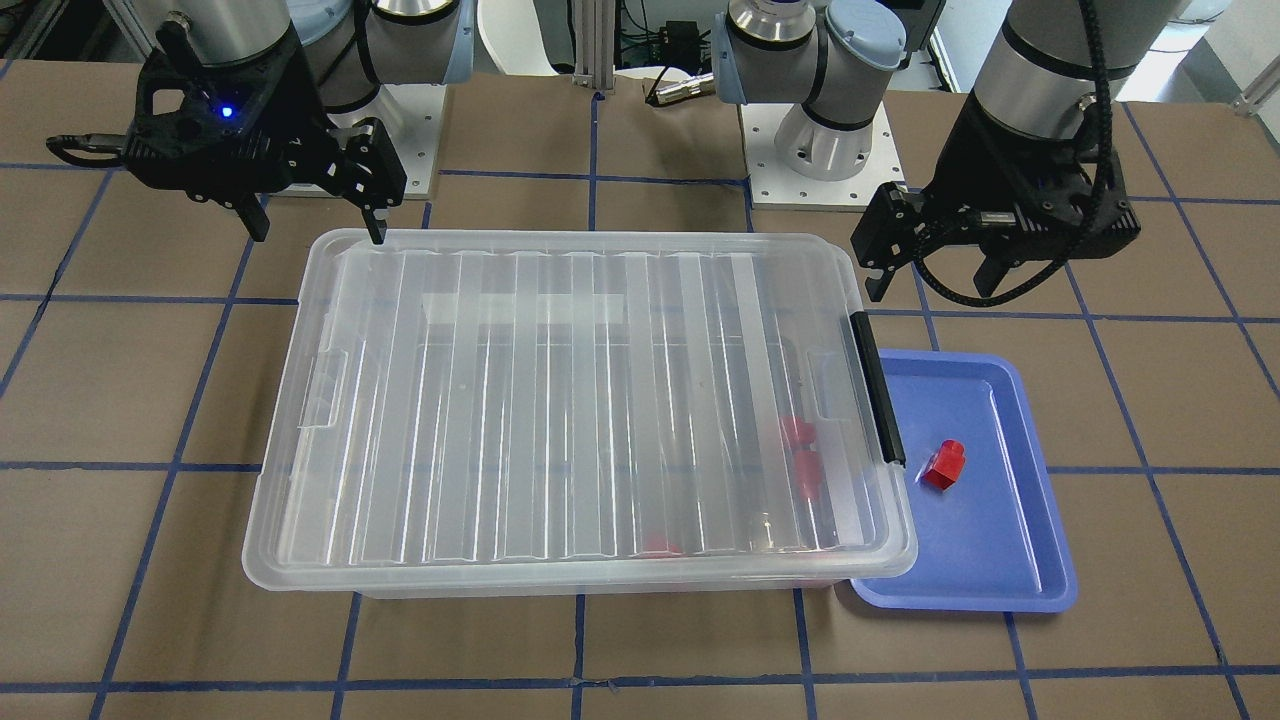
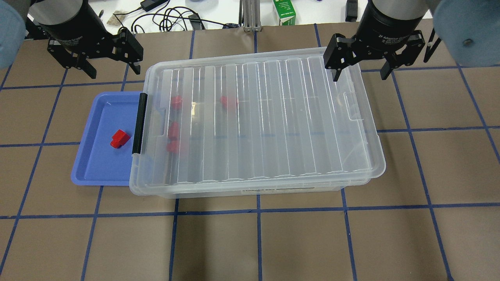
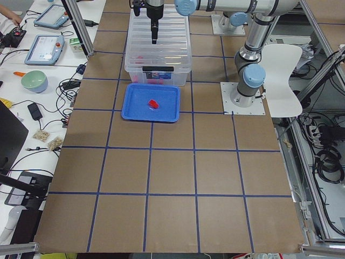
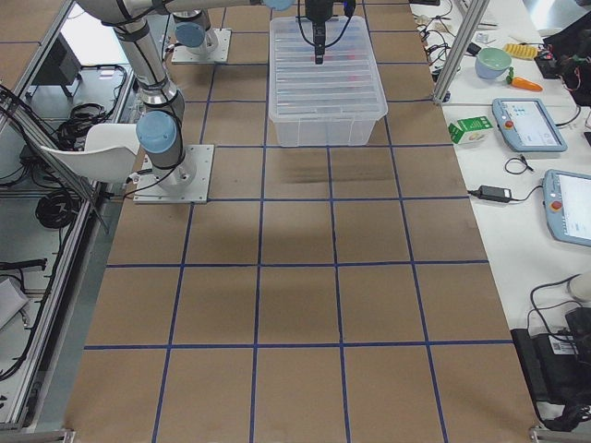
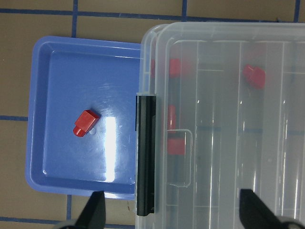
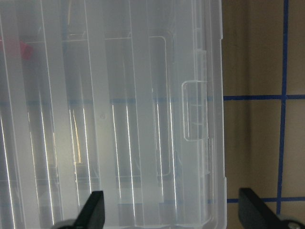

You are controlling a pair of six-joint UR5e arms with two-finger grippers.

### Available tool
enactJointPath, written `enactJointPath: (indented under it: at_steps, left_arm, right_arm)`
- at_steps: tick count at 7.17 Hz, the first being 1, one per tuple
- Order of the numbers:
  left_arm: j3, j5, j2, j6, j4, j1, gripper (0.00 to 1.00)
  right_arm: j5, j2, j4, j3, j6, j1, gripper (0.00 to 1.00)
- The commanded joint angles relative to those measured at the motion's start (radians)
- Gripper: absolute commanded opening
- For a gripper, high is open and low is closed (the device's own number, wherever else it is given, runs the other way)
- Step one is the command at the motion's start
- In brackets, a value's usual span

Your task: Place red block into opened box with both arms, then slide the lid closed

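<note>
The red block (image 2: 118, 138) lies alone in the blue tray (image 2: 97, 168), also seen in the left wrist view as the red block (image 5: 86, 122). The box (image 2: 273, 190) sits mid-table with its black bar (image 2: 139, 123) toward the tray. The ribbed lid (image 2: 273, 117) lies on top and covers nearly all of the box, slightly askew. Several other red pieces (image 2: 176, 102) show blurred through it. My left gripper (image 2: 113, 71) hovers open above the box's black-bar end. My right gripper (image 2: 360, 74) hovers open over the lid's end away from the tray. Both hold nothing.
The box's black-bar end overlaps one edge of the blue tray (image 1: 1000, 570). Both arm bases (image 1: 820, 150) stand behind the box. A side bench holds a green carton (image 2: 284, 11), cables, tablets (image 4: 528, 123) and a bowl (image 3: 34, 81). Brown gridded tabletop surrounds the box.
</note>
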Motion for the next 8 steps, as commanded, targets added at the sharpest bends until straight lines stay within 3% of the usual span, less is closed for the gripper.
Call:
enactJointPath:
  at_steps: [1, 3, 5, 6, 8]
  left_arm:
    - [0.0, 0.0, 0.0, 0.0, 0.0, 0.0, 1.0]
    - [-0.002, 0.0, 0.002, 0.002, 0.0, 0.0, 1.0]
    - [-0.002, 0.001, 0.0, 0.011, 0.0, 0.006, 1.0]
    - [-0.002, -0.002, 0.0, 0.011, 0.0, 0.006, 1.0]
    - [-0.002, -0.002, 0.0, 0.011, 0.0, 0.006, 1.0]
  right_arm:
    - [0.0, 0.0, -0.001, -0.002, -0.002, -0.005, 1.0]
    - [-0.015, 0.0, 0.001, -0.002, -0.065, -0.05, 1.0]
    - [-0.034, 0.0, 0.007, 0.009, -0.223, -0.211, 1.0]
    - [-0.02, 0.011, -0.02, 0.038, -0.233, -0.222, 1.0]
    - [0.008, 0.026, -0.212, 0.176, -0.233, -0.224, 1.0]
